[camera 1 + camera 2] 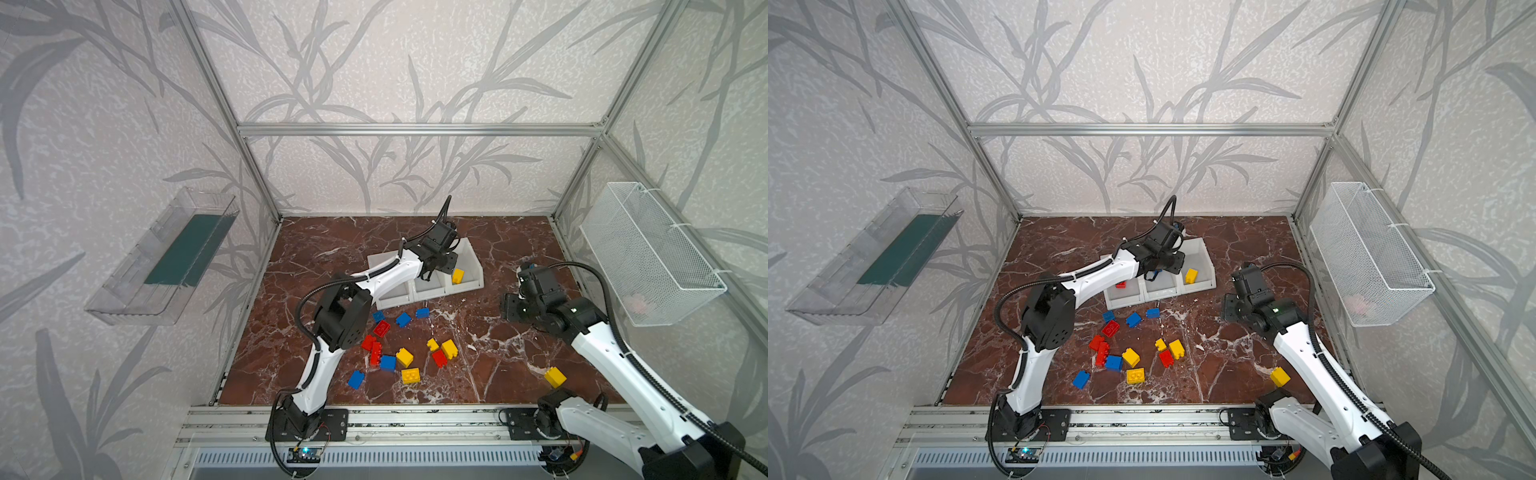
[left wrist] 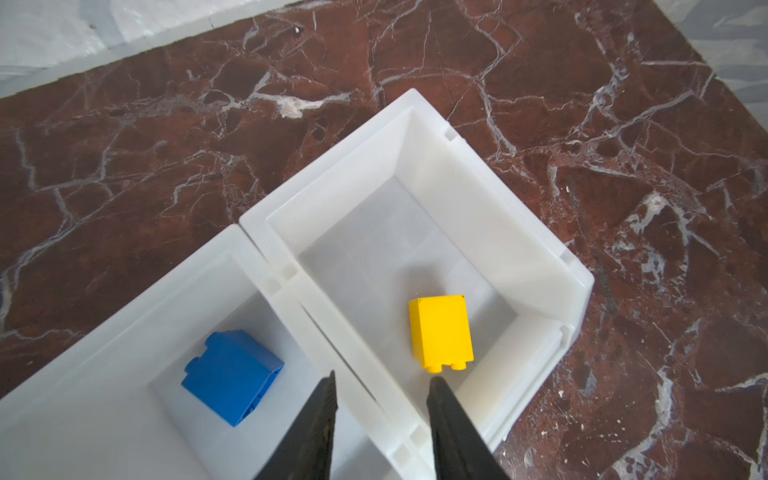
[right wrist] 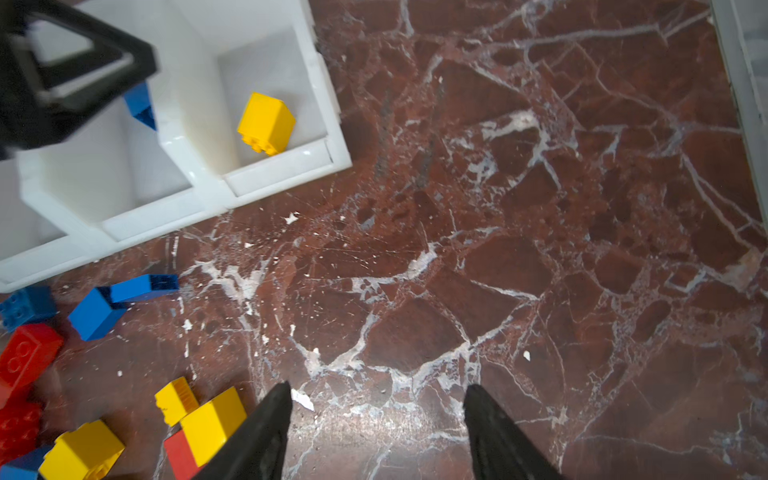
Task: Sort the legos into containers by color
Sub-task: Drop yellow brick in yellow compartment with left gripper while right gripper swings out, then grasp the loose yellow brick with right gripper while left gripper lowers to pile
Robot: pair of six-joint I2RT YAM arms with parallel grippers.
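- Red-brown marble worktop carries white plastic bins.
- Left end effector hangs above two bins' shared wall, jaws slightly parted, gripping nothing.
- Right end effector stands wider apart over bare marble, empty.
- Yellow lego brick lies on its side in the end bin, with its studs and long axis toward the left fingertips, just beyond them.

**One brick in each bin, the rest loose**

Three white plastic bins stand side by side on the red-brown marble tabletop. The right-hand bin holds a yellow plastic brick lying on its side. The middle bin holds a tilted blue brick, and the left bin holds a red brick, mostly hidden. In front of the bins lie loose blue bricks, loose red bricks and loose yellow bricks, several of them touching. A lone yellow brick sits well apart, near the right front edge.
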